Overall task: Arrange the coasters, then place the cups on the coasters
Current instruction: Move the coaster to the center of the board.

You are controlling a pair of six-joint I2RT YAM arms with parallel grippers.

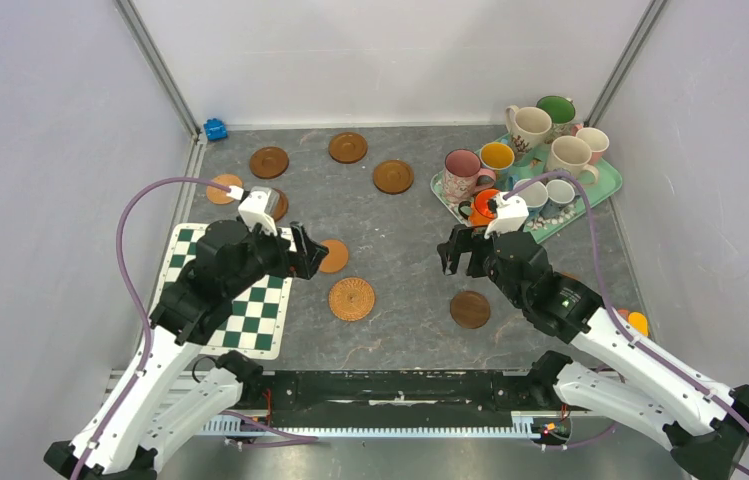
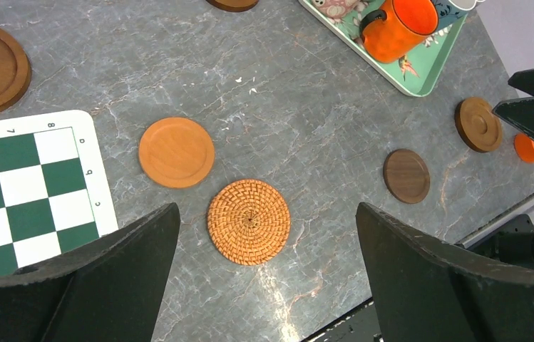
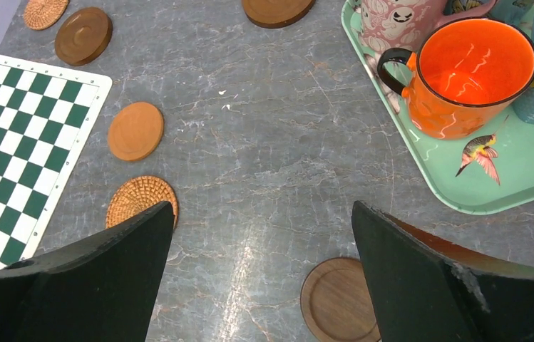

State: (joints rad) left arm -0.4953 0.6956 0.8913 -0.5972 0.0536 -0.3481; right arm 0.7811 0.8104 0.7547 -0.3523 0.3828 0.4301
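Several round coasters lie scattered on the grey table: three brown ones at the back (image 1: 347, 147), an orange one (image 1: 333, 256), a woven rattan one (image 1: 351, 299) and a dark one (image 1: 470, 309). The cups (image 1: 528, 127) stand together on a mint tray (image 1: 590, 190), with an orange cup (image 3: 463, 78) at its near corner. My left gripper (image 1: 308, 255) hangs open near the orange coaster, holding nothing. My right gripper (image 1: 453, 252) is open and empty too, above bare table between the dark coaster (image 3: 339, 299) and the tray (image 3: 527, 171).
A green-white checkered mat (image 1: 240, 310) lies at the near left. A small blue object (image 1: 215, 129) sits at the back wall. A small orange thing (image 1: 637, 322) lies near the right arm. White walls close the table on three sides.
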